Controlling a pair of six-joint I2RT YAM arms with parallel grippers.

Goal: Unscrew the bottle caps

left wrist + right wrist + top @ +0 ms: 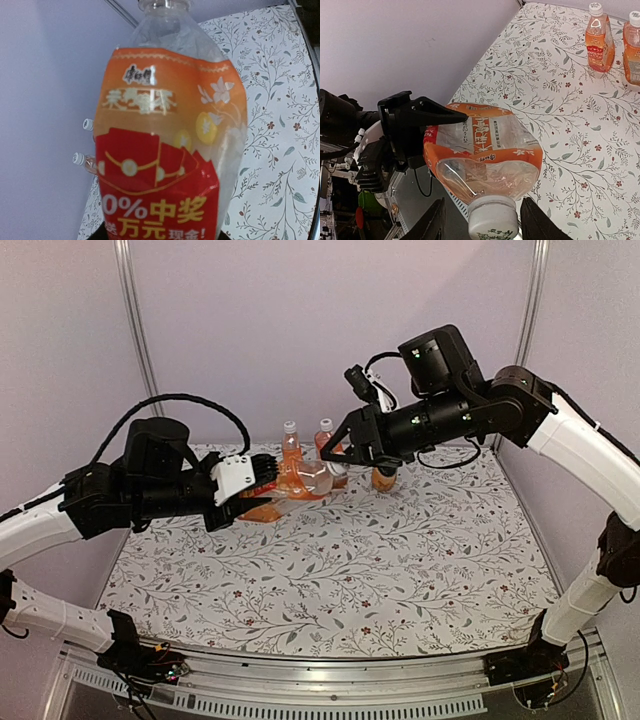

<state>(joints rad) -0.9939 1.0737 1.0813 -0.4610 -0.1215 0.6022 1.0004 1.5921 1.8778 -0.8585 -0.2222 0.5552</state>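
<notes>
While our left gripper clamps its jaws around the labelled body of a clear plastic bottle of orange drink, held sideways above the floral-printed table, our right gripper straddles its small round white plastic screw cap, jaws partly open with a gap either side. Two upright bottles behind wear white caps.

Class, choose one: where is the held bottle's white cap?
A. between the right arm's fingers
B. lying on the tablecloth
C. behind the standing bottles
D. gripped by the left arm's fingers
A: the right wrist view shows the cap, on the bottle, between the right fingers with gaps.
</notes>
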